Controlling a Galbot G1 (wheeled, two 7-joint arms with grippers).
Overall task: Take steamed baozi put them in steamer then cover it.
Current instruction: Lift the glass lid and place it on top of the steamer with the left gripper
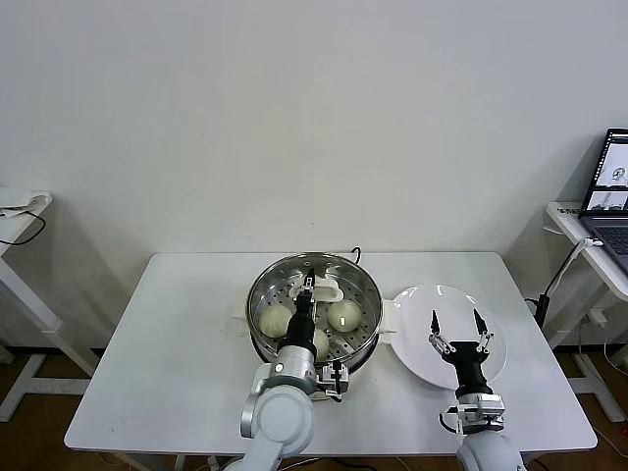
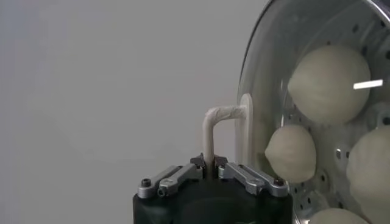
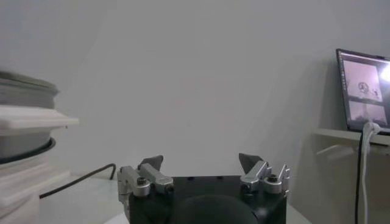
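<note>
Over the steamer, the left end effector clenches the cover by its handle (baozi below); right end effector hovers released above the plate.

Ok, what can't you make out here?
Head view: left end effector, shut on the cover handle, hides some baozi.
Head view: left arm hides the steamer's near rim, so the cover's seating is unclear.
Right wrist view: frame edge cuts off the steamer.
Laptop screen: too small.
</note>
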